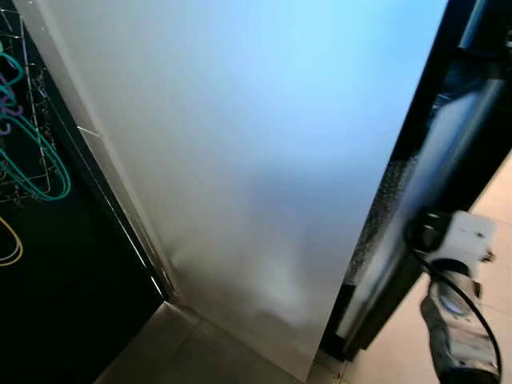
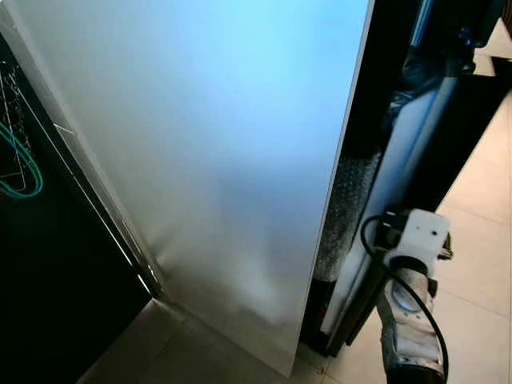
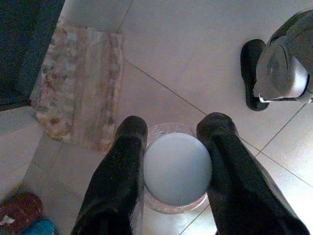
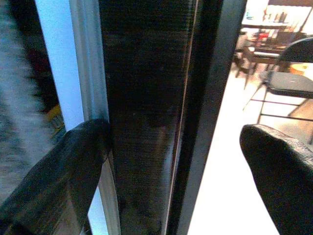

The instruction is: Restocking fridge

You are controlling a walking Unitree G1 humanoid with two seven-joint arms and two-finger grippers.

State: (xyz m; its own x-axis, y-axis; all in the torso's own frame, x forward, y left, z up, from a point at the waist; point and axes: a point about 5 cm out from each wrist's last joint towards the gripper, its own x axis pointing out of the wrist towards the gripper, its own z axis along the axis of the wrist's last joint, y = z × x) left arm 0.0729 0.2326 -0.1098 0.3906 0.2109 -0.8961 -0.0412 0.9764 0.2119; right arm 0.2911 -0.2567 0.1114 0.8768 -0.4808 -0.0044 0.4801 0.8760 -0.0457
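A broad silver fridge panel (image 1: 240, 160) stands close in front of me. To its right runs a black door edge (image 1: 416, 160) with a pale strip along it. My right arm (image 1: 456, 264) reaches up toward that edge from the lower right. In the right wrist view, the right gripper (image 4: 176, 134) is open, its fingers straddling the black edge (image 4: 146, 98), one finger (image 4: 73, 156) resting against the white strip. My left gripper (image 3: 174, 122) hangs over the floor, shut on a clear jar with a white ridged lid (image 3: 177, 169).
Teal wire hangers (image 1: 32, 160) hang on a dark rack at the left. Pale tiles (image 1: 200, 352) cover the floor. In the left wrist view a patterned rug (image 3: 78, 83) and my own foot (image 3: 281, 68) lie below. A folding chair (image 4: 288, 73) stands beyond the door.
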